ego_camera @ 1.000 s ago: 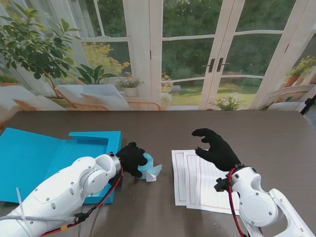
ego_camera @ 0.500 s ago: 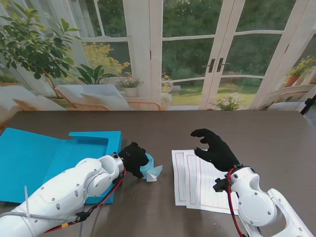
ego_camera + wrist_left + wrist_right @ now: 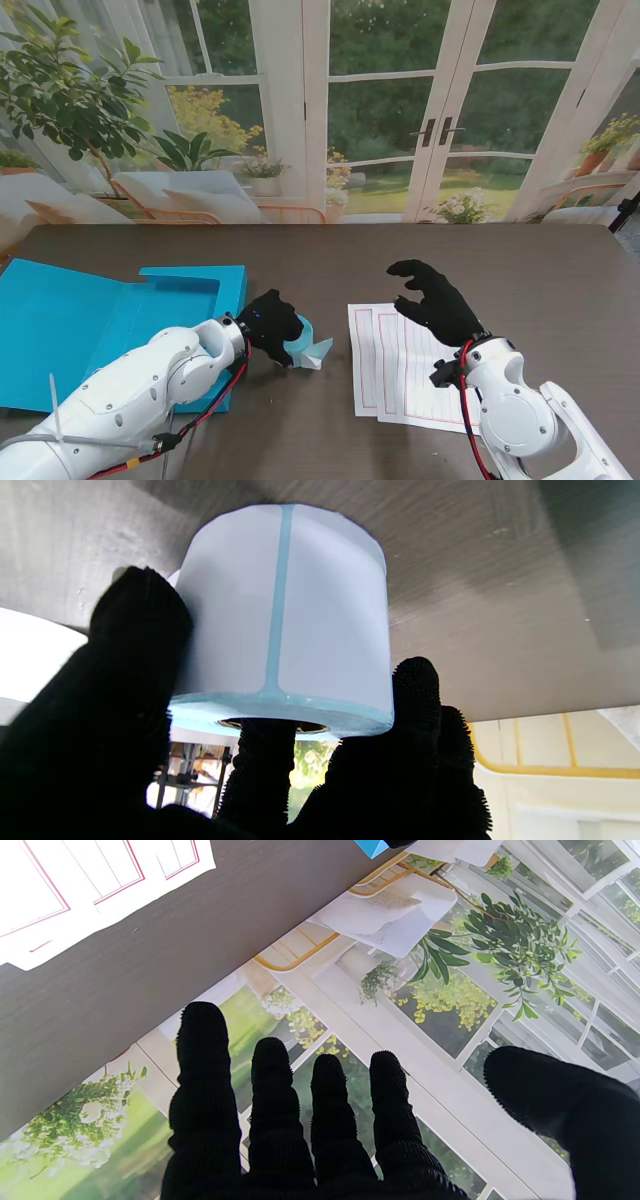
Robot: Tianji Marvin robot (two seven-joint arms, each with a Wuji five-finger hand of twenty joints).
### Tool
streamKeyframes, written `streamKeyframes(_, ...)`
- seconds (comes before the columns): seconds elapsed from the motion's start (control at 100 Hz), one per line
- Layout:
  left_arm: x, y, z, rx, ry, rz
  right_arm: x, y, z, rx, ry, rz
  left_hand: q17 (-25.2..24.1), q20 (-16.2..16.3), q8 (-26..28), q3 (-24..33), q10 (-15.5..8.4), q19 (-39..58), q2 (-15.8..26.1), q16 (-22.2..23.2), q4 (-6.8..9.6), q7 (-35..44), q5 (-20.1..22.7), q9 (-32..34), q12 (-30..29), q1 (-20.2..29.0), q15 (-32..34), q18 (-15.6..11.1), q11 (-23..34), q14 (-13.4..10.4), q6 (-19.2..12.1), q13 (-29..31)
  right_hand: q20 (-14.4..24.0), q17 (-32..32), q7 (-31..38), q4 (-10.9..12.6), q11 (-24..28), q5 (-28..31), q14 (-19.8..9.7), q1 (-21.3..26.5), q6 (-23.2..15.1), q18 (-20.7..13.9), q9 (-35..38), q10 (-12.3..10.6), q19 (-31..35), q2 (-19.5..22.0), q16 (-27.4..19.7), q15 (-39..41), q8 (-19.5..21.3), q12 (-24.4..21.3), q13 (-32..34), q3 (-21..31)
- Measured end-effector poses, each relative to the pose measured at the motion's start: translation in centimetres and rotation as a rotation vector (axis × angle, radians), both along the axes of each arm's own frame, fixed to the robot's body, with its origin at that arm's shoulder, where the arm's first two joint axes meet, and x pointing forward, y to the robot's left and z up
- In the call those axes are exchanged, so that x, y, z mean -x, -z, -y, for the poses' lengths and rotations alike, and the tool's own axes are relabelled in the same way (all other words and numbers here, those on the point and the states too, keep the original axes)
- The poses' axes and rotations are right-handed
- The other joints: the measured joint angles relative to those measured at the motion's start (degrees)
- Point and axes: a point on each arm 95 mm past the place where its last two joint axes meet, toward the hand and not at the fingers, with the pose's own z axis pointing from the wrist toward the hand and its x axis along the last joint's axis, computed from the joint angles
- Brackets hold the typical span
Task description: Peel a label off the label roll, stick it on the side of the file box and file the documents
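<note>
Left hand: the black-gloved left hand (image 3: 268,322) wraps its fingers (image 3: 135,645) around the label roll (image 3: 303,345), one finger poking into the core, as the left wrist view shows.
Label roll: white labels on pale blue backing (image 3: 280,625), sitting on the tabletop (image 3: 330,255) near its middle, a loose tail of backing pointing toward the papers.
Right hand: the right hand (image 3: 437,300) hovers with fingers (image 3: 270,1090) spread and thumb wide, holding nothing, above the far edge of the papers.
Papers: white ruled sheets (image 3: 395,370) lie flat toward the near edge, right of the roll.
File box: the blue box (image 3: 120,310) lies open at the left edge, just beside the left forearm.
</note>
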Motion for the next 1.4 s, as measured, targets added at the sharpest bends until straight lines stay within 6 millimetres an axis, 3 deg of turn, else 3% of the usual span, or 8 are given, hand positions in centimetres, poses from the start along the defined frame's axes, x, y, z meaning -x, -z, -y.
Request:
streamKeyframes(0.04,0.1,0.1,0.0,0.022,0.004,-0.003,0.0,0.0,0.0,-0.004,0.000,-0.001,0.69,0.00,0.03,-0.04,0.13,0.96,-0.97,0.08,-1.19,0.75,0.64,1.72,0.00,-0.04,0.68,0.69,-0.01,0.72,0.53,0.82,0.00,0.00,0.00,0.00,0.00,0.01,0.01,0.00,0.00,0.00,0.00,0.00,0.00,0.00,0.00,0.00,0.00,0.00,0.00,0.00)
streamKeyframes(0.12,0.4,0.2,-0.1,0.053,0.018,-0.002,0.0,0.0,-0.1,-0.009,0.001,-0.002,1.35,0.00,0.22,-0.16,0.41,1.42,-1.43,0.70,-1.30,1.65,0.75,3.20,0.00,-0.16,1.11,1.47,-0.02,1.67,1.42,1.65,0.00,0.00,0.00,0.00,0.00,0.01,0.02,0.00,0.01,0.00,0.00,0.01,0.00,0.00,0.00,0.00,-0.01,0.00,0.00,0.00)
streamKeyframes(0.15,0.5,0.2,-0.1,0.062,0.022,-0.003,0.0,0.0,-0.1,-0.010,0.001,-0.002,1.60,0.00,0.29,-0.23,0.43,1.83,-1.45,0.73,-2.42,1.93,0.82,3.89,0.00,-0.29,1.34,1.85,-0.04,1.93,1.50,1.79,0.00,0.00,0.00,0.00,0.00,0.02,0.02,0.00,0.01,0.00,0.00,0.01,0.00,0.00,0.00,0.00,-0.01,0.00,0.00,0.01)
streamKeyframes(0.45,0.6,-0.1,0.0,0.069,0.062,0.002,0.0,0.1,-0.1,-0.025,0.000,-0.007,3.44,0.16,0.37,-0.27,1.42,2.54,-1.47,2.07,-2.42,2.58,1.33,6.47,0.73,-0.72,2.00,4.09,-0.05,3.25,2.30,4.50,0.01,0.00,0.01,0.01,0.00,0.16,0.04,0.00,0.25,0.01,0.00,0.05,-0.01,0.02,0.00,0.00,-0.03,0.00,0.00,0.01)
streamKeyframes(0.8,0.1,-0.1,-0.4,0.099,0.061,0.033,0.0,0.2,-0.2,-0.043,0.003,-0.015,7.81,0.65,0.26,-0.31,1.74,3.49,-5.21,2.76,-2.42,4.50,3.08,12.58,0.91,-1.82,2.45,7.22,-0.05,4.64,3.92,9.94,0.01,-0.01,0.01,0.65,0.00,0.17,0.05,0.00,0.58,0.01,0.00,0.08,-0.02,1.28,0.00,0.00,-0.37,0.00,0.00,0.04)
streamKeyframes(1.4,-0.1,-1.0,-1.7,0.399,-0.119,-0.096,0.1,0.3,-0.6,-0.066,-0.009,-0.011,8.00,0.66,-0.34,-0.30,2.01,3.51,-5.65,3.42,-2.42,4.51,3.33,13.87,0.91,-1.82,2.45,7.92,-0.05,5.33,4.15,10.52,0.03,-0.04,0.62,1.28,0.35,2.33,0.71,1.57,0.71,0.05,0.88,0.78,-0.11,1.26,0.00,0.10,-0.39,0.00,0.00,0.07)
